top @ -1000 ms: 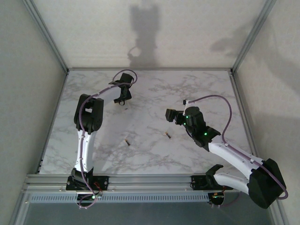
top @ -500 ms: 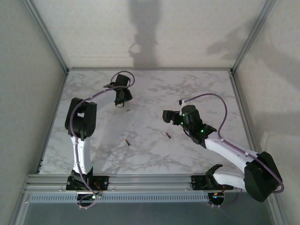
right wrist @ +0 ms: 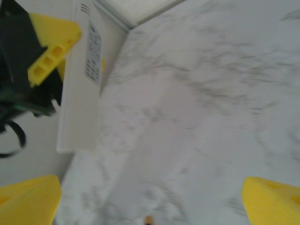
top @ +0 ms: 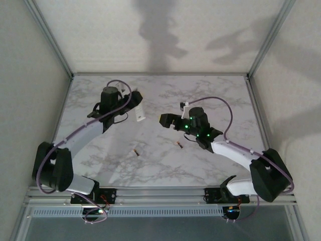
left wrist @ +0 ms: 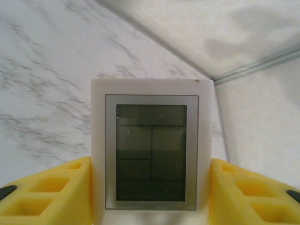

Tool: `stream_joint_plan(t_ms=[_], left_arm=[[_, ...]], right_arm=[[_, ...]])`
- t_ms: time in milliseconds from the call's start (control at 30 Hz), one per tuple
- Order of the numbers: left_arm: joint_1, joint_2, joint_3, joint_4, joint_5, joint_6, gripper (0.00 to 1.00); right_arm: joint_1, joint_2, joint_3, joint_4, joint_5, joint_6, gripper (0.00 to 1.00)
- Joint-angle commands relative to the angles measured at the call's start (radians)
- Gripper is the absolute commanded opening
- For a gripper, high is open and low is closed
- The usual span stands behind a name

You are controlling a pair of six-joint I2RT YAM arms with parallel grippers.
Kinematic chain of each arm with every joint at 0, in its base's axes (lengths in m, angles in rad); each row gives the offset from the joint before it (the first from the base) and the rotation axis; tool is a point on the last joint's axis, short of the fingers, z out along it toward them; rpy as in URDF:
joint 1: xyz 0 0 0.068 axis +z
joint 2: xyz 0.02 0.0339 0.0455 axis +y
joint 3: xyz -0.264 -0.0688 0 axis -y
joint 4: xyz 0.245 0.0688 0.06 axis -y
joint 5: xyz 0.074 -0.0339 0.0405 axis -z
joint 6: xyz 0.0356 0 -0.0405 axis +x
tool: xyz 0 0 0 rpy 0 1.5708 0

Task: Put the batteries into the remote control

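Remote [top: 139, 112] is gripped by its sides between the left fingers [left wrist: 42, 192], which are part closed on it and hold it off the desk [top: 220, 95] over the far left area, its grey display [left wrist: 151, 154] facing the left wrist camera. Right fingers [right wrist: 28, 199] stand wide open and empty, close to the right of the remote. Left battery [top: 136, 152] and right battery [top: 179, 145] lie loose on the desk nearer the bases, well apart from each other and clear of both arms.
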Motion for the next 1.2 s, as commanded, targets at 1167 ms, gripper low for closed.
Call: stream_joint_plan(t_ms=[1167], left_arm=[[-0.002,-0.301,-0.116,0.274,0.017,-0.345,0.49]], right_arm=[[0.154,0.197,0.223,0.682,-0.284,0.456,0.99]])
